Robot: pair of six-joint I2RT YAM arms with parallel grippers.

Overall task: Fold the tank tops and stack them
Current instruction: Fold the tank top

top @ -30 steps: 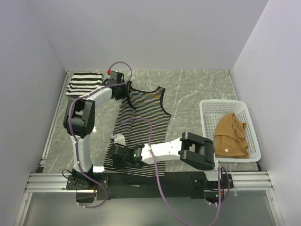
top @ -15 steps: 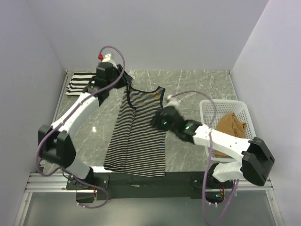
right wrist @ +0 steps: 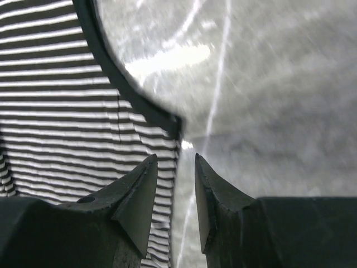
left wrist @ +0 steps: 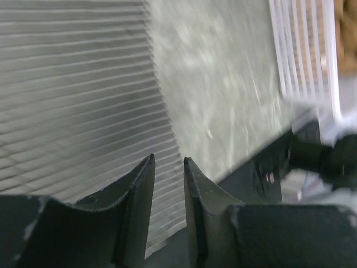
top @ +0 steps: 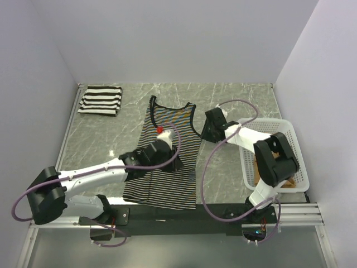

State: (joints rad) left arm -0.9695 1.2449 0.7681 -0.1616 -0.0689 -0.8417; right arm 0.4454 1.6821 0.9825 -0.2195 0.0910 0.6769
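Observation:
The thin-striped tank top (top: 164, 148) with dark trim lies flat, its left side folded inward, in the middle of the table. My left gripper (top: 177, 162) hovers over its lower right part. In the left wrist view the left gripper (left wrist: 168, 161) stands a narrow gap apart, empty, above the top's right edge (left wrist: 83, 95). My right gripper (top: 205, 132) is at the top's right armhole; in the right wrist view it (right wrist: 174, 157) is slightly open and empty over the dark-trimmed edge (right wrist: 128, 100). The wide-striped top (top: 100, 100) lies folded at the back left. The tan top (top: 289, 182) lies in the basket.
The white lattice basket (top: 268, 124) stands at the right, partly behind my right arm; it also shows in the left wrist view (left wrist: 304, 50). White walls close in the table on three sides. The black rail (top: 178, 215) runs along the near edge.
My left gripper swung from the top's back-left strap to its lower right part. My right gripper moved from the near hem to the right armhole. The thin-striped top stays flat.

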